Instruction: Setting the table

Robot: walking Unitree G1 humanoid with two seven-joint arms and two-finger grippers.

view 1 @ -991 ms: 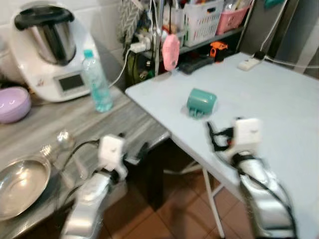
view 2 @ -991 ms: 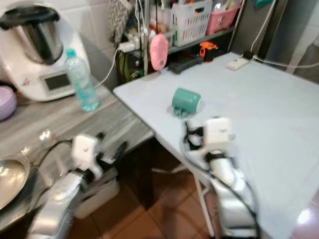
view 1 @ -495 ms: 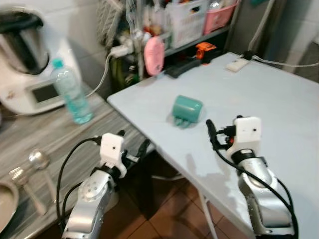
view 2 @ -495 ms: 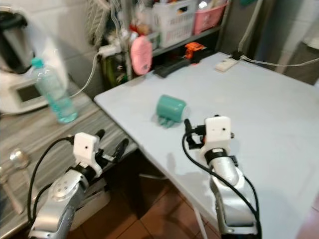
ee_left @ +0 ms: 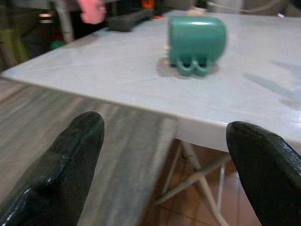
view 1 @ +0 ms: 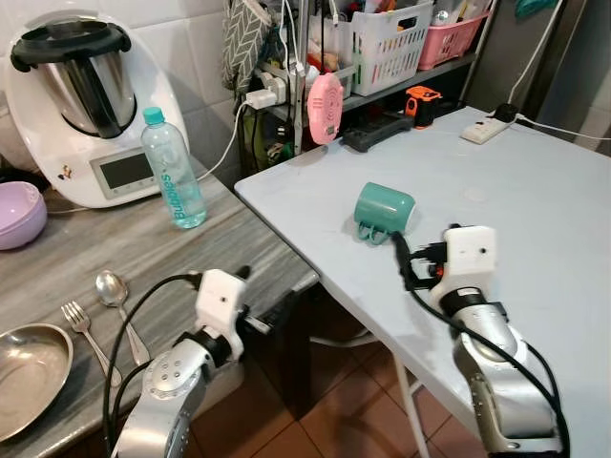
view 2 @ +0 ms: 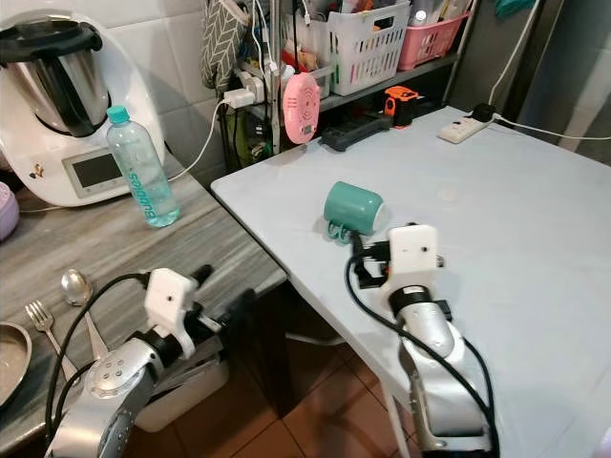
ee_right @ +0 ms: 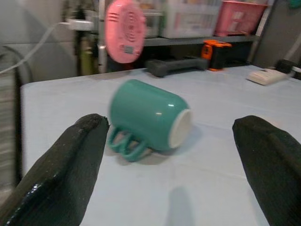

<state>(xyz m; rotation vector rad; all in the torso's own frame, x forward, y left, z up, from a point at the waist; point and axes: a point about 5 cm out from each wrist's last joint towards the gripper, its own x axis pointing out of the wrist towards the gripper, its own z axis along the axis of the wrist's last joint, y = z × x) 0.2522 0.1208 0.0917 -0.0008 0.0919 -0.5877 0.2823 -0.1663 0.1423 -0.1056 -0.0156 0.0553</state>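
Lining up right end effector (ee_right: 174,165) on teal mug (view 1: 385,210). Mug lies on its side on white counter (view 1: 535,191), just ahead of my right fingers, handle down against surface, long axis across my approach, open mouth toward robot's right. Right fingers spread wide, nothing between them. Left end effector (ee_left: 164,169) also spread and empty, hanging off grey counter (view 1: 143,258) edge (well apart from mug). Right arm clearly nearer; I judge straight reach forward brackets mug body.
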